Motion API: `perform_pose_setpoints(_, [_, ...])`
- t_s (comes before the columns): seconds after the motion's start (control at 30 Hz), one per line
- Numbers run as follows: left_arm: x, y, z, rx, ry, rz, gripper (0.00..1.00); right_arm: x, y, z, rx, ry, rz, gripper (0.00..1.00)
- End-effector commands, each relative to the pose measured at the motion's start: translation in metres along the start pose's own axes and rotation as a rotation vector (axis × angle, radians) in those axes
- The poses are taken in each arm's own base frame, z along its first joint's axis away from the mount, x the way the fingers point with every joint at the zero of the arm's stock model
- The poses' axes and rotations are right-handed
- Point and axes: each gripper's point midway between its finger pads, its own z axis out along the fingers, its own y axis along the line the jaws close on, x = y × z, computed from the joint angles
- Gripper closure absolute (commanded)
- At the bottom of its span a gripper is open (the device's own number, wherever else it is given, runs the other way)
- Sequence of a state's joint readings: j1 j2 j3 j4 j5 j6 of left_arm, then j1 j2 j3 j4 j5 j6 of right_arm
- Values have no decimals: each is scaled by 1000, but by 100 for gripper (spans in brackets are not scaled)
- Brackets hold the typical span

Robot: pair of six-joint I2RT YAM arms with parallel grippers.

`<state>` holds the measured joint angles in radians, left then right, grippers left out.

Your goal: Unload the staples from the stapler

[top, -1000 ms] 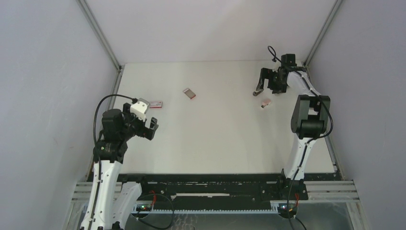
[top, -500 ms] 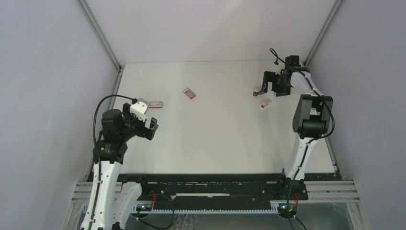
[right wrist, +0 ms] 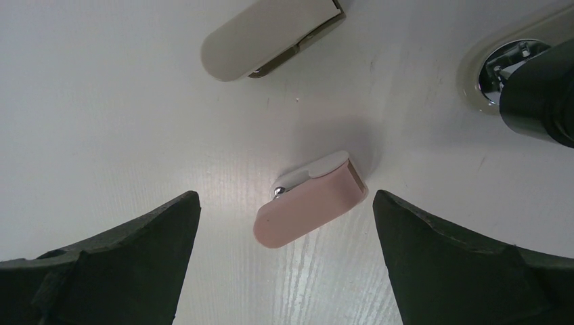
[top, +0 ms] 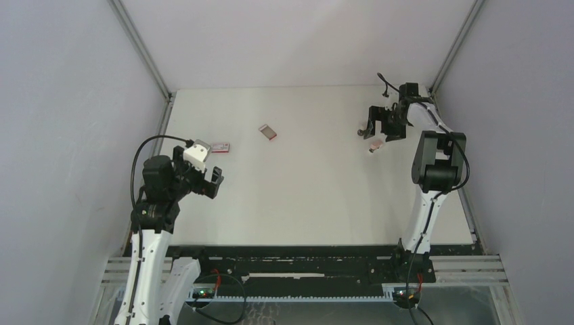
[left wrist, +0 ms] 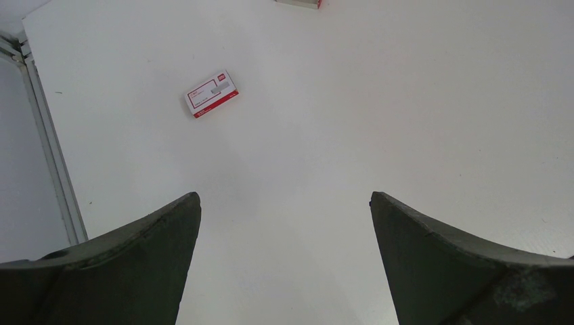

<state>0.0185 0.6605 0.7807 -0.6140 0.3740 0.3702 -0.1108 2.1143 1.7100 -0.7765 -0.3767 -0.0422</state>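
Observation:
A small pink stapler (right wrist: 311,200) lies flat on the white table (right wrist: 101,115), and it also shows as the pink stapler (top: 374,145) at the far right. A cream stapler (right wrist: 271,34) lies just beyond it. My right gripper (right wrist: 284,194) hovers open right over the pink stapler, one dark finger (right wrist: 128,261) on each side and not touching it. In the overhead view the right gripper (top: 380,126) sits at the far right. My left gripper (left wrist: 284,196) is open and empty over bare table, at the left gripper (top: 211,179). The staples box is in view.
Two red-and-white boxes lie at the far left: one box (top: 220,146) close ahead of the left gripper, also seen as the box (left wrist: 212,93), and a second box (top: 268,132) further right. A round metal fitting (right wrist: 504,64) sits by the right gripper. Grey walls enclose the table.
The right gripper has shifted slightly nearer, settling over the pink stapler. The left arm has not moved.

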Motion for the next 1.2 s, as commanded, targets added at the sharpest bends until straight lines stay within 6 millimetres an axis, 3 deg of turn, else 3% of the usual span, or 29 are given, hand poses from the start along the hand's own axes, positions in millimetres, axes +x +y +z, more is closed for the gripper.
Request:
perform_pose_setpoints(0.0, [1, -2, 1, 13, -16, 18, 0, -8, 1, 0, -12, -21, 2, 0])
perform_pose_setpoints(0.5, [1, -3, 1, 18, -14, 21, 0, 5, 11, 12, -77, 34, 26, 0])
perform_pose_setpoints(0.8, [2, -3, 2, 23, -14, 19, 0, 24, 37, 12, -115, 76, -1, 0])
perform_pose_setpoints(1.17, [1, -4, 1, 22, -18, 22, 0, 51, 87, 20, -150, 134, -125, 0])
